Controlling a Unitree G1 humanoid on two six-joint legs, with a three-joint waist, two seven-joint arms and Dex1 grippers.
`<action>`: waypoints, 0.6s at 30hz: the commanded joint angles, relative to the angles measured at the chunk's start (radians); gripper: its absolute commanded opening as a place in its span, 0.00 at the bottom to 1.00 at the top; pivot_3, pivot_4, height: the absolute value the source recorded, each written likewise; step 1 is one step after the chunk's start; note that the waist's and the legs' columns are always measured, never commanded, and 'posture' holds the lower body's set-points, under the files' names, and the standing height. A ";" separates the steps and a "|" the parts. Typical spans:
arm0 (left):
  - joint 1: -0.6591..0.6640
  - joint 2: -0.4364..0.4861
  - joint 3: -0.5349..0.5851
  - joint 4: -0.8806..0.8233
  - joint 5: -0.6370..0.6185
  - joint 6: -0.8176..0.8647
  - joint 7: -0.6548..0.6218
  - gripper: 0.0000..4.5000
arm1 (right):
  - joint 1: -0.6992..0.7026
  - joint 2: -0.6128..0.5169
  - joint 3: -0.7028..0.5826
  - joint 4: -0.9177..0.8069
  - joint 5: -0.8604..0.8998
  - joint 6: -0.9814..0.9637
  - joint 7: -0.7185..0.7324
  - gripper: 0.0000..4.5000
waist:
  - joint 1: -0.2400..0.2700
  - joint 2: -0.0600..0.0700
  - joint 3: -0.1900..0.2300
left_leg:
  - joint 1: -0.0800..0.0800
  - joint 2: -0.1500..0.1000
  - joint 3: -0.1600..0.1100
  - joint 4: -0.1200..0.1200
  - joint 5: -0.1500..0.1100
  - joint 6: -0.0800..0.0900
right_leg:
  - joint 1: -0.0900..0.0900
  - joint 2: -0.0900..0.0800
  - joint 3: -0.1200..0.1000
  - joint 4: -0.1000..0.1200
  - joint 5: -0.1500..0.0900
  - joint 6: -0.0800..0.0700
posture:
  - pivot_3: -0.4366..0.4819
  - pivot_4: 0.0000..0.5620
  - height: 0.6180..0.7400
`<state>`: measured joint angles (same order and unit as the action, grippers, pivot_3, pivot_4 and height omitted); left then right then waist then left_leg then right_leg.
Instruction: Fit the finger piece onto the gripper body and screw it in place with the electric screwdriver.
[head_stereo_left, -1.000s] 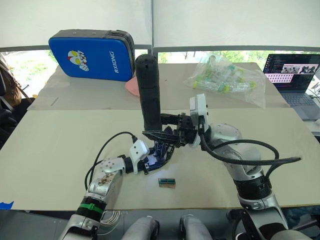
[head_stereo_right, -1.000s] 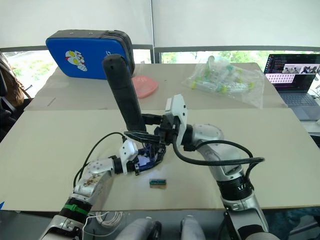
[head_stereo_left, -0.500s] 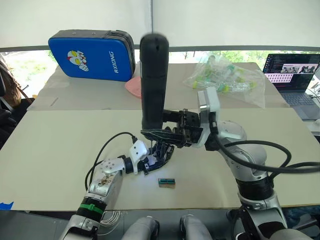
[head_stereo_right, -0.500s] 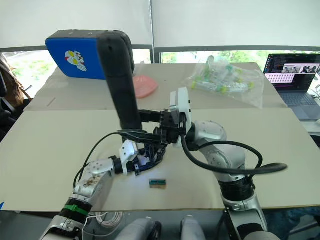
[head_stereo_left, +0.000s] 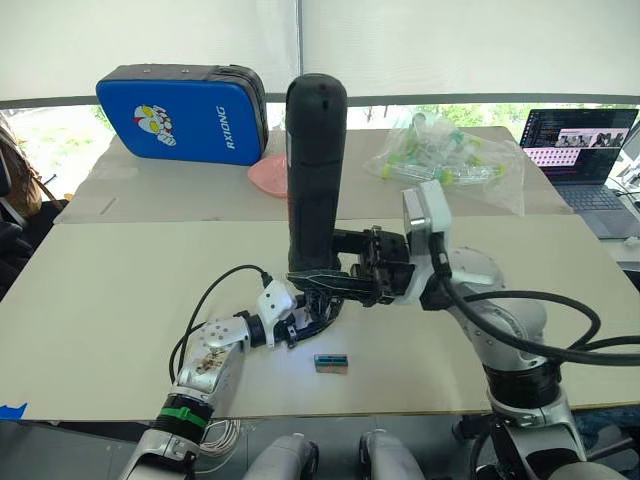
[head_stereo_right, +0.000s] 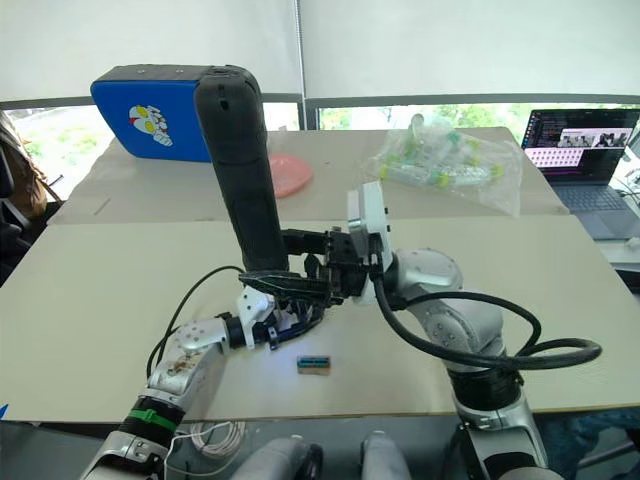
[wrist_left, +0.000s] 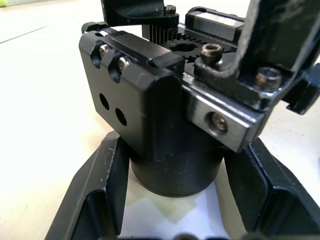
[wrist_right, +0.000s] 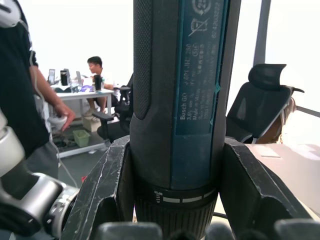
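Note:
The electric screwdriver (head_stereo_left: 315, 170) is a thick black cylinder standing nearly upright, rounded end up. My right gripper (head_stereo_left: 330, 282) is shut on its lower part, and the grip is seen close up in the right wrist view, on the screwdriver (wrist_right: 180, 100). Its bit is hidden. Directly beneath it, the black blocky gripper body (wrist_left: 165, 100) stands on the table with my left gripper (head_stereo_left: 300, 322) shut on its round base. A black piece (wrist_left: 280, 40), likely the finger piece, sits on top of the body by two screws.
A small green-topped brown block (head_stereo_left: 332, 362) lies just in front of the grippers. At the back are a blue case (head_stereo_left: 185, 112), a pink object (head_stereo_left: 268, 172), a plastic bag of tubes (head_stereo_left: 455, 160) and a laptop (head_stereo_left: 580, 150). People (wrist_right: 95, 70) are in the room behind.
My right arm has raised the screwdriver and swung it from a lean to nearly upright over the gripper body. The left gripper has kept its hold in place.

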<state>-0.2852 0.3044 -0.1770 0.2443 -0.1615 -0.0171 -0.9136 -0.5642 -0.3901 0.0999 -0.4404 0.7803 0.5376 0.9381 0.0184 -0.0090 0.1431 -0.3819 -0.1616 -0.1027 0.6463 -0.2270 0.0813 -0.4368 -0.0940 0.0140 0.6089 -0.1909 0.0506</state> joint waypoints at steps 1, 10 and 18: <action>0.031 0.002 -0.012 0.073 0.017 0.054 0.020 0.62 | -0.035 -0.019 -0.053 -0.060 0.067 0.012 -0.005 0.43 | 0.000 0.000 0.000 | 0.000 0.000 0.000 0.000 0.000 0.000 | 0.000 0.000 0.000 0.000 0.000 0.000 | 0.48 0.27 1.00; 0.103 0.068 0.032 0.009 -0.013 0.043 -0.015 1.00 | -0.057 -0.171 -0.170 -0.134 0.233 0.140 -0.058 0.43 | -0.008 0.000 0.000 | -0.002 0.001 0.000 0.000 0.000 0.000 | 0.000 0.000 0.000 0.000 0.000 0.001 | 0.48 0.27 1.00; 0.242 0.268 0.202 -0.144 -0.222 0.068 -0.185 1.00 | 0.062 -0.654 -0.381 -0.020 0.472 0.524 -0.077 0.43 | -0.019 0.000 0.000 | -0.006 0.004 0.000 -0.003 -0.003 -0.001 | -0.005 0.002 0.001 0.000 0.000 -0.013 | 0.48 0.27 1.00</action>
<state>-0.0803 0.5377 -0.0161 0.1041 -0.3474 0.0229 -1.0539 -0.5171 -0.9994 -0.2252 -0.4792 1.2110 0.9881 0.8373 -0.0003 -0.0091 0.1436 -0.3888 -0.1566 -0.1031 0.6430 -0.2305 0.0811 -0.4417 -0.0925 0.0149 0.6089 -0.1922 0.0357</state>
